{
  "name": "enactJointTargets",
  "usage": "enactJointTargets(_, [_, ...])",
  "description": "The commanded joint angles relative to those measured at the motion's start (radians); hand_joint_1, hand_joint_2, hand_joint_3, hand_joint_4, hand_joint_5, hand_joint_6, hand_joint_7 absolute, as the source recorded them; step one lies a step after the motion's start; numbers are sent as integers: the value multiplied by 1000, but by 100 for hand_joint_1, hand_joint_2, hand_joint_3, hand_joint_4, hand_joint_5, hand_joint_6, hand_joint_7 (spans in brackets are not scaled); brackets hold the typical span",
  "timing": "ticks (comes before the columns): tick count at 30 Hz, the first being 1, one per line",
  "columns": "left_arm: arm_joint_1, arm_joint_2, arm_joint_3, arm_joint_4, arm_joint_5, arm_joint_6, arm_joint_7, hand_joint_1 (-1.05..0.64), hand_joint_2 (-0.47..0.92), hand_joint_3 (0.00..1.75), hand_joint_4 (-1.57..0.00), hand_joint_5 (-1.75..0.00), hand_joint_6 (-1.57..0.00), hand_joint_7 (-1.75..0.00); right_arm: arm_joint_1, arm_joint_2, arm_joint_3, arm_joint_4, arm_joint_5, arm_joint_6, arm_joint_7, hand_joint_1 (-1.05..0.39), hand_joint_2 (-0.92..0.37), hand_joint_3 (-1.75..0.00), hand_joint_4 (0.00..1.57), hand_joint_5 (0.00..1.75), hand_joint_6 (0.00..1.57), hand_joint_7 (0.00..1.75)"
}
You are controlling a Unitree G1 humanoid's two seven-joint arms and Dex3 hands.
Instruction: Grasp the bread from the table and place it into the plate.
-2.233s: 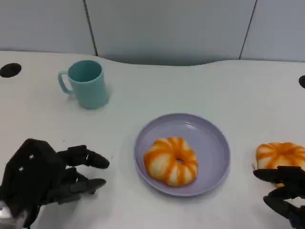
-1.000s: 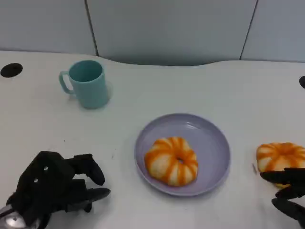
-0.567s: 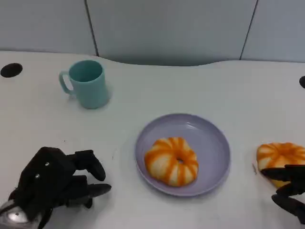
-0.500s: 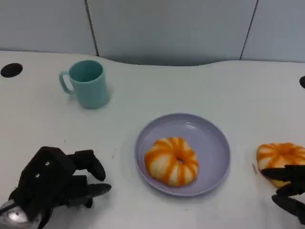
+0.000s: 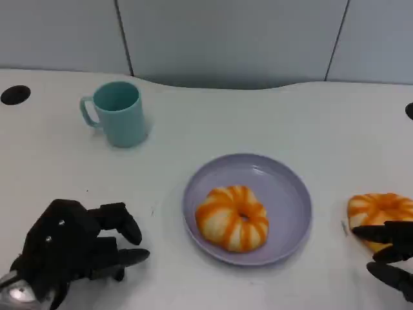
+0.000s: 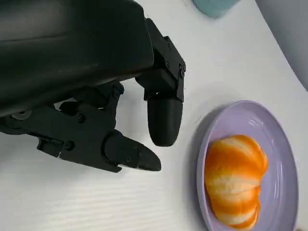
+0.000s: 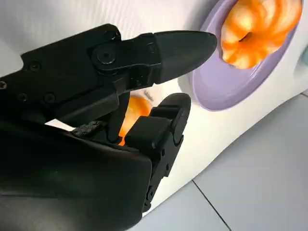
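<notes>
Two black hands flank the lilac plate (image 5: 290,194): the right hand (image 5: 390,257) spreads empty fingers over an orange-striped bread ring (image 5: 377,210) on the table, the left hand (image 5: 77,248) rests loosely curled, empty; another ring (image 5: 231,217) lies in the plate

My hands (image 5: 71,248) look like matt black plastic. The lilac plate (image 5: 290,194) has a smooth sheen. The table (image 5: 258,116) is smooth and white.

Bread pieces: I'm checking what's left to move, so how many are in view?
2. One bread already lies in the purple plate. The other bread sits on the table to the plate's right, at the right hand.
</notes>
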Motion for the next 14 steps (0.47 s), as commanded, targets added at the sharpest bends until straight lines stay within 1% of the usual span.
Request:
enactJointTargets(1, [-6, 8, 8, 14, -6, 4, -7, -24, 92, 6, -72, -175, -52, -175, 3, -10, -7, -6, 5, 23, 0, -23, -92, -23, 70, 70, 88, 3])
enactJointTargets(3, [-10, 6, 8, 23, -6, -4, -8, -24, 92, 6, -71, -175, -52, -175, 3, -3, -8, -19, 14, 56, 7, -24, -92, -24, 69, 68, 87, 2])
enactJointTargets(5, [-15, 3, 9, 30, -7, -4, -7, -24, 92, 6, -70, -175, -53, -175, 3, -4, -4, -31, 6, 73, 4, -24, -92, -24, 69, 68, 86, 2])
enactJointTargets(9, [-22, 3, 7, 31, -4, 6, -7, -24, 92, 6, -71, -175, -55, -175, 3, -7, -2, -37, 5, 79, 3, -23, -92, -24, 69, 67, 86, 2])
enactJointTargets(14, [-24, 2, 4, 21, -3, 27, -9, -24, 92, 5, -71, -175, -53, -175, 6, -12, -5, -41, 2, 73, 3, -24, -92, -25, 68, 66, 86, 2])
